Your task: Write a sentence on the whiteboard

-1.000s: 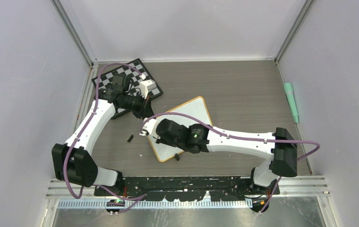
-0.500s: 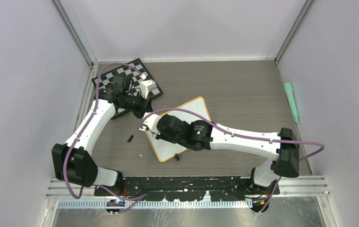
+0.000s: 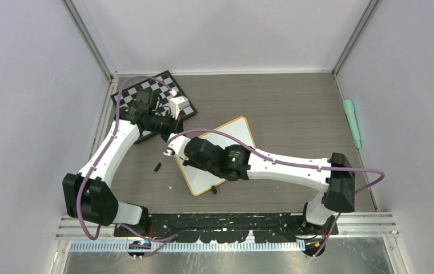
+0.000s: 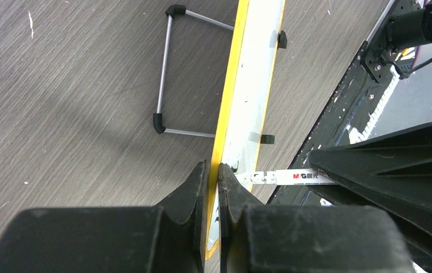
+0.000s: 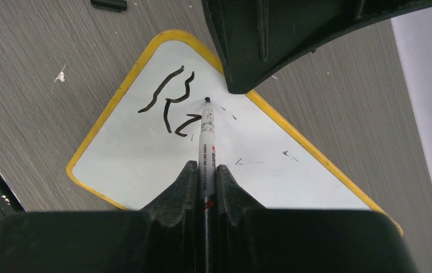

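Few strokes (image 5: pixel 161 92) on whiteboard (image 5: pixel 145 165) — R wrist cam only; hidden from top.

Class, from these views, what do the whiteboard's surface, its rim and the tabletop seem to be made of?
Whiteboard surface: smooth white with a faint sheen, probably a coated sheet. Rim: uniform yellow, likely plastic. Tabletop: grey-brown printed-looking wood grain, matte, perhaps laminate.

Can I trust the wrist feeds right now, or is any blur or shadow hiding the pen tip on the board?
Right wrist view: marker tip and strokes on the whiteboard are sharp, only a faint shadow; the left arm blocks the top. Left wrist view: board seen edge-on, marker label legible. Top external view: the right arm hides the writing.
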`<act>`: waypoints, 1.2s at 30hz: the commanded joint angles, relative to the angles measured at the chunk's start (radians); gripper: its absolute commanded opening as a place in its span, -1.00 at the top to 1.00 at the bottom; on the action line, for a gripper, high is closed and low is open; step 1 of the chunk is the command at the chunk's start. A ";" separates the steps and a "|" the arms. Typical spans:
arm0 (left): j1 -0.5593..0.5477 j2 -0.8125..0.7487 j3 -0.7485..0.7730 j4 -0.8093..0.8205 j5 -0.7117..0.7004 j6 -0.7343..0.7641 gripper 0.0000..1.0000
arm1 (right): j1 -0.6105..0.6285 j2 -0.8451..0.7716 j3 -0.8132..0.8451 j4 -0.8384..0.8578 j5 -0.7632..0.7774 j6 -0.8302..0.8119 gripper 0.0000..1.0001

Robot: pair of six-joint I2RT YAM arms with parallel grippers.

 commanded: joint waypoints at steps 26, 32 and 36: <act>-0.010 0.006 0.099 -0.175 0.052 0.103 0.11 | 0.002 -0.172 -0.027 -0.044 -0.085 0.041 1.00; 0.007 0.011 0.073 -0.154 0.073 0.089 0.29 | -0.009 -0.177 -0.075 -0.008 -0.087 0.041 0.99; 0.007 0.024 0.073 -0.137 0.075 0.071 0.47 | -0.022 -0.167 -0.101 0.021 -0.091 0.050 1.00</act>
